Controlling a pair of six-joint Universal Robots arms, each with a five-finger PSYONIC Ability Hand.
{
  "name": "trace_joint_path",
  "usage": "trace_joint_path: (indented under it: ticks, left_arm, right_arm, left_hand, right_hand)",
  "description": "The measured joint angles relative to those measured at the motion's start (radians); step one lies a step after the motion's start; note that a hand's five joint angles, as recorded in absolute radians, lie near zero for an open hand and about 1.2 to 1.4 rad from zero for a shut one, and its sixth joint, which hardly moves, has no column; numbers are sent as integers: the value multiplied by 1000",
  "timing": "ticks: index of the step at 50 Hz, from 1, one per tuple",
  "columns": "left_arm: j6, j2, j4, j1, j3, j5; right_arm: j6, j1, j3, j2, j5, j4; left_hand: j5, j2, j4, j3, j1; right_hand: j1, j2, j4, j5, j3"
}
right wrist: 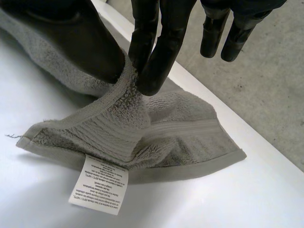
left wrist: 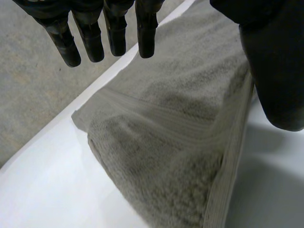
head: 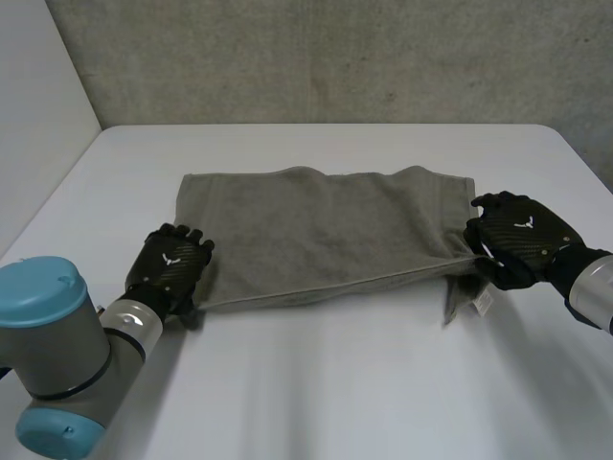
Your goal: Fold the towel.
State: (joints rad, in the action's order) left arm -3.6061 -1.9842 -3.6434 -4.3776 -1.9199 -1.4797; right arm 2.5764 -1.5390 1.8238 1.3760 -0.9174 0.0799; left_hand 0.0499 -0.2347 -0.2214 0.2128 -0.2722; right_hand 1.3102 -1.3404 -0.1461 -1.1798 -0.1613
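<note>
Nearest the robot on the left, the left arm (head: 57, 355) reaches out to the left hand (head: 170, 264), which sits at the near left corner of the towel (head: 326, 225). From its wrist, its fingers (left wrist: 114, 33) are straight and spread above the cloth. The thumb (left wrist: 278, 71) stands apart from them over the near edge, and they clamp nothing. At the near right corner, the right hand (head: 522, 240) has the hem pinched between thumb and fingers. That corner is bunched and raised off the tabletop (head: 335, 383), with a white care label (head: 481, 303) dangling beneath. Between the hands the grey towel lies flat, running left to right. Its far edge stops short of the tabletop's far side, with a grey wall (head: 335, 57) beyond.

The step in hand looks like gathering both near corners to carry them over to the far edge. To do it well, the left hand likely needs to close on its corner first, so both corners rise together. Lifting level with the cloth lightly taut should help the edges meet squarely. Nothing here serves as a container; the tabletop bears the towel alone.
</note>
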Motion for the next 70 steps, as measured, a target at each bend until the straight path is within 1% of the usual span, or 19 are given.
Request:
trace_joint_path:
  ticks: [10, 15, 16, 20, 21, 24, 26, 27, 28, 31, 36, 39, 42, 50, 57, 60, 62, 66, 70]
  left_arm:
    - [-2, -28, 6, -8, 7, -5]
    - [-4, -26, 9, -7, 5, -38]
    - [-5, -24, 10, -7, 6, -50]
    - [-5, -16, 26, -7, 7, -90]
    - [-5, -13, 31, -7, 7, -94]
    - [-4, -4, 53, -7, 7, -103]
    - [-3, 4, 73, -4, 7, -104]
    - [-2, 5, 78, -3, 7, -104]
    - [0, 8, 88, 0, 6, -103]
    - [4, 12, 104, 7, 3, -99]
    - [7, 15, 112, 19, -1, -96]
    - [8, 15, 112, 22, -2, -95]
    - [8, 15, 110, 24, -3, -94]
    - [8, 15, 109, 23, 0, -93]
    - [9, 18, 109, 19, 2, -92]
    - [8, 19, 109, 17, 2, -92]
    - [8, 19, 109, 15, 3, -91]
    - [7, 15, 108, 9, 6, -90]
    - [6, 11, 108, 5, 10, -90]
  right_arm:
    - [52, 11, -1, -2, -1, 2]
    - [50, 18, -2, -5, -12, 5]
    - [48, 24, -4, -7, -17, 5]
    - [43, 48, -7, -13, -31, 0]
    - [43, 51, -6, -15, -32, -2]
    - [46, 62, -1, -24, -40, -13]
    - [53, 67, 5, -32, -51, -26]
    - [58, 68, 6, -34, -55, -30]
    - [70, 69, 10, -39, -67, -38]
    - [117, 71, 17, -47, -100, -50]
    - [232, 81, 41, -55, -144, -52]
    - [297, 92, 67, -55, -153, -39]
    - [384, 105, 112, -55, -157, -4]
    - [548, 106, 202, -56, -162, 108]
    - [674, 94, 216, -67, -191, 196]
    - [703, 78, 209, -82, -216, 216]
    - [715, 62, 202, -98, -238, 225]
    - [726, 22, 179, -142, -289, 235]
    - [725, 4, 164, -174, -309, 235]
  left_hand:
    - [0, 0, 0, 0, 0]
    - [5, -2, 0, 0, 0]
    - [19, -7, 0, 0, 0]
    - [123, -102, 0, 0, -50]
    - [140, -124, 0, 0, -72]
    - [229, -210, 0, 0, -161]
    - [331, -317, 0, 0, -275]
    - [353, -346, 0, 0, -305]
    - [418, -409, 0, 0, -371]
    - [453, -446, 0, 0, -406]
    - [447, -441, 0, 0, -401]
    - [446, -441, 0, 0, -400]
    - [446, -441, 0, 0, -401]
    - [480, -473, 0, 0, -432]
    - [541, -536, 0, 0, -485]
    - [542, -539, 0, 0, -485]
    - [548, -543, 0, 0, -491]
    - [638, -633, 0, 0, -586]
    - [679, -672, 0, 0, -625]
  right_hand:
    - [0, 0, 0, 0, 0]
    - [-19, 26, 0, 22, 0]
    - [-74, 97, 0, 98, 0]
    - [-491, 506, 0, 538, 0]
    - [-556, 559, 0, 599, 0]
    - [-785, 799, 0, 870, 0]
    - [-953, 968, 0, 1065, 0]
    - [-995, 1013, 0, 1099, 0]
    - [-1087, 1112, 0, 1118, 0]
    - [-1188, 1223, 0, 1118, 0]
    - [-1188, 1224, 0, 1118, 0]
    - [-1188, 1224, 0, 1118, 0]
    - [-1188, 1224, 0, 1118, 0]
    - [-1187, 1223, 0, 1119, 0]
    - [-1185, 1220, 0, 1118, 0]
    - [-1176, 1211, 0, 1118, 0]
    - [-1117, 1147, 0, 1116, 0]
    - [-1028, 1060, 0, 1066, 0]
    - [-1024, 1059, 0, 1056, 0]
